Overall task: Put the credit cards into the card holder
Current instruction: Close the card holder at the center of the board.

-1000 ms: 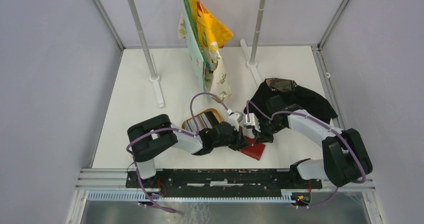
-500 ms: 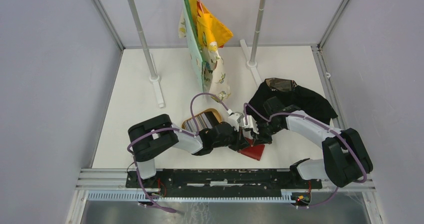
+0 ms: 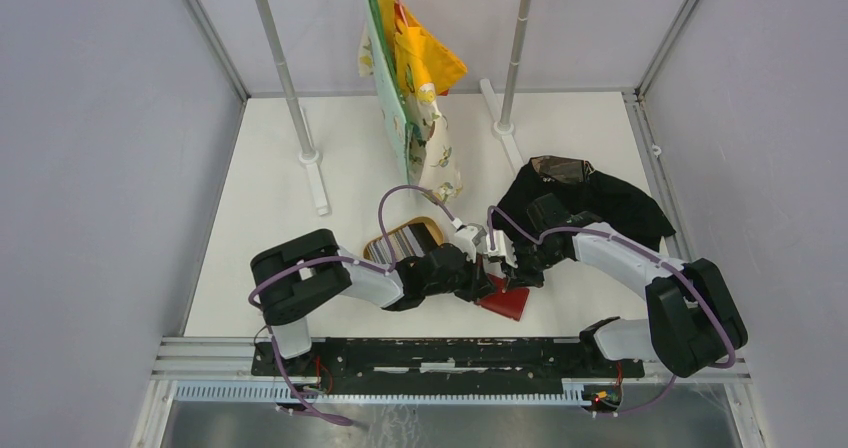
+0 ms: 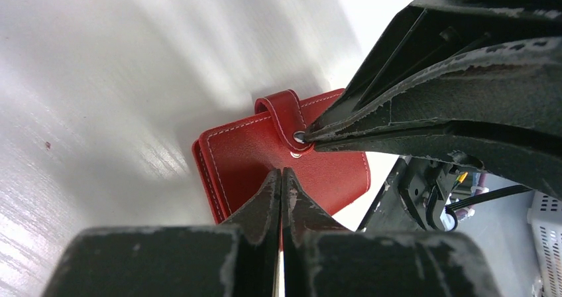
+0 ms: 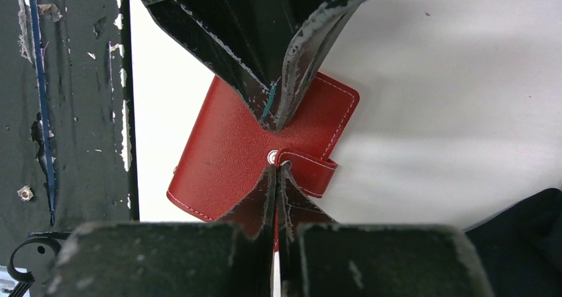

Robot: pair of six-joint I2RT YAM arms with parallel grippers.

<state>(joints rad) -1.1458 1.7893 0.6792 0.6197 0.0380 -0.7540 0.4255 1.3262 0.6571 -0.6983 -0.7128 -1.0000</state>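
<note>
The card holder (image 3: 510,303), a closed red wallet, lies on the white table near the front edge. It also shows in the left wrist view (image 4: 255,158) and the right wrist view (image 5: 222,148). My left gripper (image 4: 281,172) is shut, its tips resting on the wallet's cover. My right gripper (image 5: 276,168) is shut, its tips at the snap stud (image 5: 272,156) and the strap end (image 5: 308,171). The two grippers meet tip to tip over the wallet (image 3: 497,280). The credit cards (image 3: 403,238) lie in a tan tray, partly hidden by my left arm.
A black cloth (image 3: 605,200) lies at the right behind my right arm. A rack with hanging yellow and patterned cloths (image 3: 415,98) stands at the back on two posts (image 3: 308,155) (image 3: 503,126). The black front rail (image 3: 450,353) runs just beside the wallet.
My right gripper has hardly moved. The wallet and the left gripper have hardly moved.
</note>
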